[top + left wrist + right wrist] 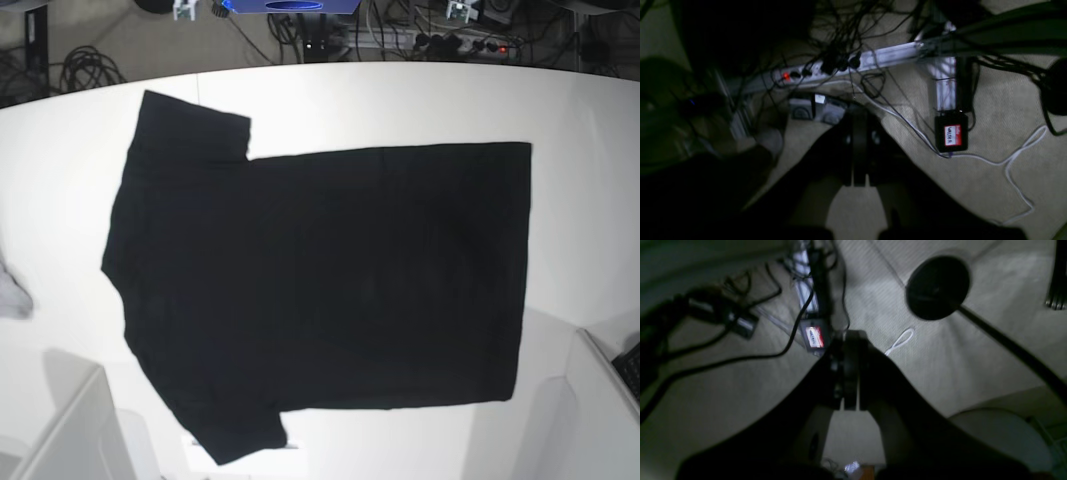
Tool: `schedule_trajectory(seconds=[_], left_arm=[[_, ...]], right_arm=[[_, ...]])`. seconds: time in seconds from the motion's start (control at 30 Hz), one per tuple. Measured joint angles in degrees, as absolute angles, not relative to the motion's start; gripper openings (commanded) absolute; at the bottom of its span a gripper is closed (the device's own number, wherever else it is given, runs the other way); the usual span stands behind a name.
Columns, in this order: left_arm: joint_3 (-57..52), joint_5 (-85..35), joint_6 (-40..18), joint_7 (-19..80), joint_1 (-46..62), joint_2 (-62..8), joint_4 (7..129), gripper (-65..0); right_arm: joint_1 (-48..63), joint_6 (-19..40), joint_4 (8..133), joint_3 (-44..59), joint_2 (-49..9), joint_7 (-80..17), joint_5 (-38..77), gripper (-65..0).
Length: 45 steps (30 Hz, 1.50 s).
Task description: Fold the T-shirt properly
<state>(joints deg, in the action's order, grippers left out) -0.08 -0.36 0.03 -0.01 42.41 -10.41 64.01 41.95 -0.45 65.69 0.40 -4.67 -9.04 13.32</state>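
Note:
The T-shirt (pixel 320 285) lies spread flat on the white table (pixel 400 100), plain black side up. Its collar end is to the left, its hem to the right, and one sleeve points to the far edge and the other to the near edge. Only the tips of the grippers show in the base view. In the left wrist view my left gripper (pixel 859 120) hangs over the carpeted floor with its dark jaws pressed together and nothing between them. In the right wrist view my right gripper (pixel 850 340) is likewise shut and empty above the floor.
A small grey cloth scrap (pixel 12 290) lies at the table's left edge. White boxy parts fill the near corners (pixel 70 430) (pixel 600 400). Below the arms are a power strip (pixel 826 68), tangled cables, a labelled black box (pixel 952 135) and a round black stand base (pixel 938 287).

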Motion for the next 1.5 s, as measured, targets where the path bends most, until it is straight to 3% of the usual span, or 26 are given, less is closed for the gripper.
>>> schedule_trajectory(seconds=[0.43,0.73,1.03,1.17,1.23,1.27,1.37,1.43,1.5], left_arm=[[-0.25,-0.49,0.23,0.86,57.23,-14.35,91.79,-65.0],[-9.65,-0.49,0.14,1.04,65.25,-13.96,109.49,-65.0],[-12.36,-0.49,-0.01,0.93,61.93,-12.67,111.20,-65.0],[-12.34,-0.49,0.03,1.15,60.20,-12.45,111.20,-65.0],[-12.43,-0.51,0.03,1.17,59.61,-12.45,111.20,-65.0],[-12.43,-0.51,0.01,1.17,59.27,-12.43,111.20,-61.7],[-12.40,-4.29,0.05,1.13,57.56,-12.45,111.20,-40.6],[-12.43,-9.17,0.03,1.28,56.80,-12.75,111.20,-26.7],[-12.43,-14.50,0.03,1.41,56.31,-12.75,111.15,-18.6]], right_arm=[[53.49,0.01,90.80,13.43,-3.36,-15.27,13.58,-65.0],[55.44,0.30,111.35,20.67,-0.40,-22.20,13.47,-65.0],[47.13,0.30,114.08,20.69,-0.12,-22.90,13.65,-65.0],[43.13,0.25,114.08,20.71,0.32,-23.29,20.01,-65.0],[42.06,0.16,114.10,20.91,0.19,-22.72,23.90,-55.2],[41.78,0.21,114.10,20.97,0.14,-22.83,25.32,-48.0],[40.69,-0.03,114.02,21.02,-1.26,-23.64,30.04,-32.6],[39.53,-0.05,113.99,21.06,-2.22,-23.38,34.26,-28.5],[39.07,-0.01,113.99,21.04,-3.70,-23.42,38.50,-28.2]])
